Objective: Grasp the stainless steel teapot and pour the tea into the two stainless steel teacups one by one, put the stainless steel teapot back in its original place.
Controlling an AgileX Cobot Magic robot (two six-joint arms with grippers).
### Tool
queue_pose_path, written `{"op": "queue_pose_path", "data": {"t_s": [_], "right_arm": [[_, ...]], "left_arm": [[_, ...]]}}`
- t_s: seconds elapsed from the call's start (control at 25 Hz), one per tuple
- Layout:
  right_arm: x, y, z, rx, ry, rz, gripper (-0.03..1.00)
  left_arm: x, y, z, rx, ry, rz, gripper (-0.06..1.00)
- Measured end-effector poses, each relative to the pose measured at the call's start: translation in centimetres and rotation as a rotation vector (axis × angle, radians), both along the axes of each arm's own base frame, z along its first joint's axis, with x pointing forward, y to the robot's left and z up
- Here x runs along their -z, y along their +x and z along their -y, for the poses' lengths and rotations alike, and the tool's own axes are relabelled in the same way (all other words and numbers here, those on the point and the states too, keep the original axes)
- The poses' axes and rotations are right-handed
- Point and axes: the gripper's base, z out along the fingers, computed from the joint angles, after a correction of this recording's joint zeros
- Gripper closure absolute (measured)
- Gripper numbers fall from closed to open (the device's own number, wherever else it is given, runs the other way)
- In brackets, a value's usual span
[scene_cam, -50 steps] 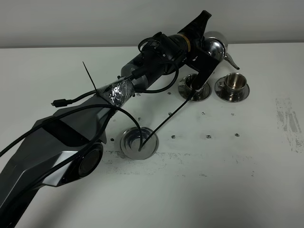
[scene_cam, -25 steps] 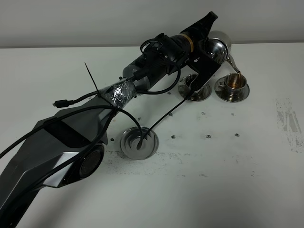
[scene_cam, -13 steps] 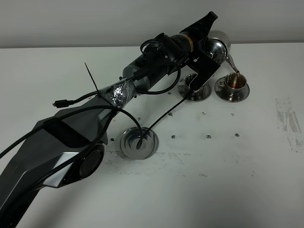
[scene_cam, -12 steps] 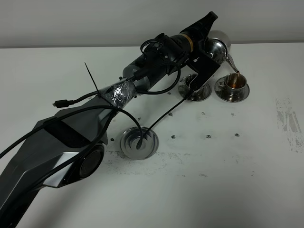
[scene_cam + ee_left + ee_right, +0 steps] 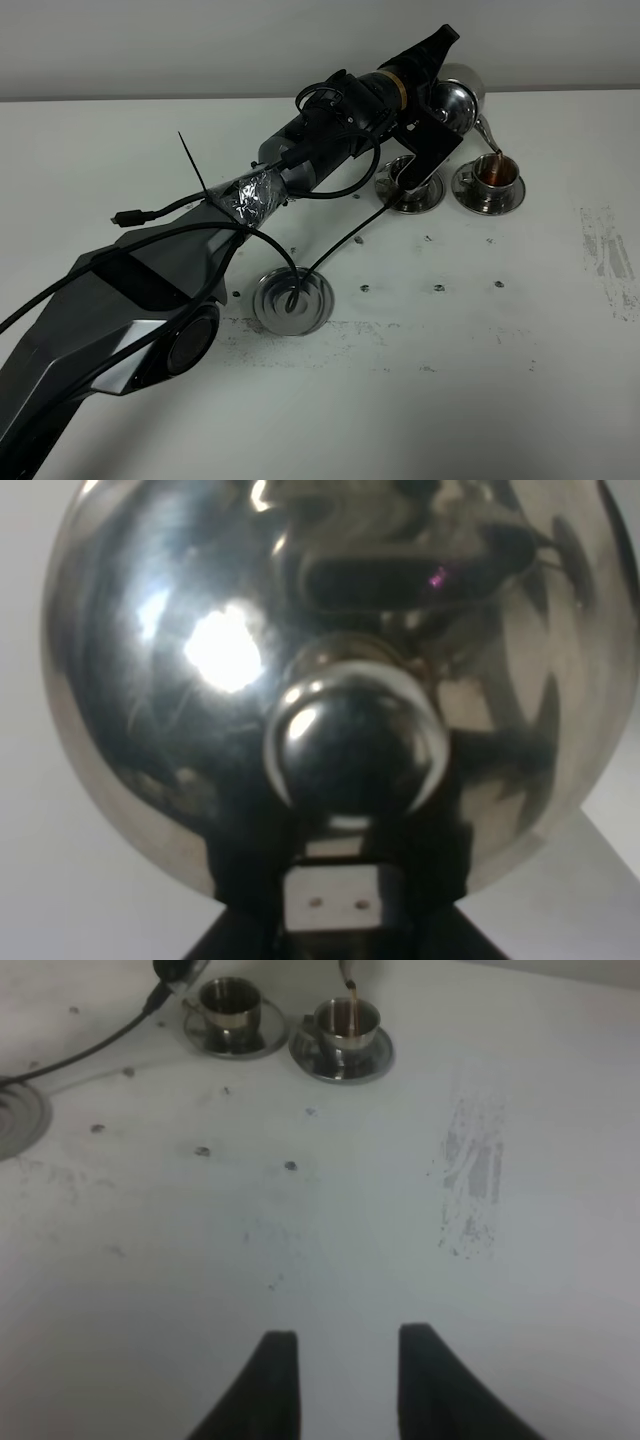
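Note:
My left gripper (image 5: 437, 100) reaches across to the back right, shut on the stainless steel teapot (image 5: 458, 96), which is tilted with its spout down. A thin stream of tea (image 5: 495, 152) runs from the spout into the right teacup (image 5: 497, 172), which holds reddish-brown liquid. The left teacup (image 5: 403, 182) stands on its saucer, partly hidden under the gripper. The wide saucer (image 5: 293, 302) lies bare near the front with a cable across it. The teapot's lid and knob (image 5: 355, 742) fill the left wrist view. My right gripper (image 5: 345, 1360) hovers open over bare table, holding nothing.
The left arm and its cables (image 5: 330, 250) stretch diagonally over the table's left half. In the right wrist view both cups (image 5: 232, 1000) (image 5: 345, 1022) stand far ahead. A scuffed patch (image 5: 470, 1175) marks the table on the right.
The teapot tipped a little further and tea began running into the right teacup, whose level has risen. The right arm has not moved.

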Motion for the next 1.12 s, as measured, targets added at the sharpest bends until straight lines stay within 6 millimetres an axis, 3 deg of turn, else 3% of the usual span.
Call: {"op": "queue_pose_path", "data": {"t_s": [1.12], "right_arm": [[0.00,0.00,0.00,0.000,0.000,0.000,0.74]], "left_arm": [[0.00,0.00,0.02,0.002,0.000,0.001,0.76]]}}
